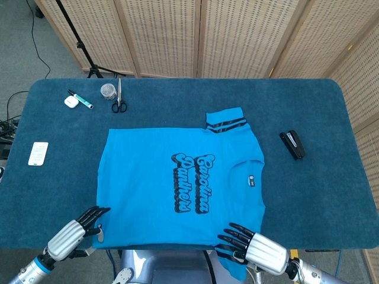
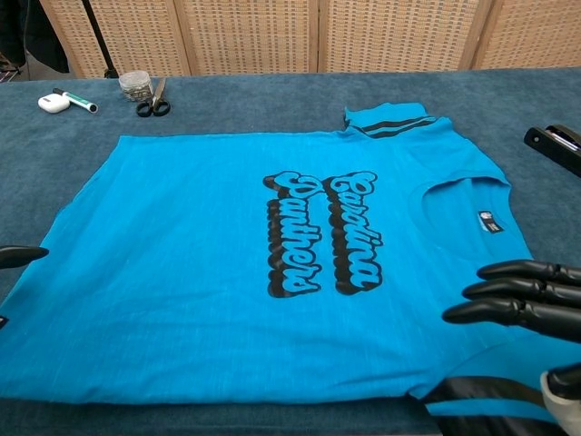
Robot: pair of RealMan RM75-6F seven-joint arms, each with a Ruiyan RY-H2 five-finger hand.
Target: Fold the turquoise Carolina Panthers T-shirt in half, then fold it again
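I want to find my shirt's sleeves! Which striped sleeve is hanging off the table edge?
The near turquoise sleeve with black stripes, beside the right hand, droops past the table's front edge. The far striped sleeve lies flat on the blue table.

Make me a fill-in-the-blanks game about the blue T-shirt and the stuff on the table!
1. The turquoise T-shirt lies spread out flat, and its black lettering spells Carolina ____.
2. The scissors lie at the far edge of the table, right beside a small ____ with a clear top.
3. The black stapler lies on the bare table beyond the shirt's ____ end.
4. The sleeve on the shirt's far side has two black ____.

Missing words: Panthers; jar; collar; stripes
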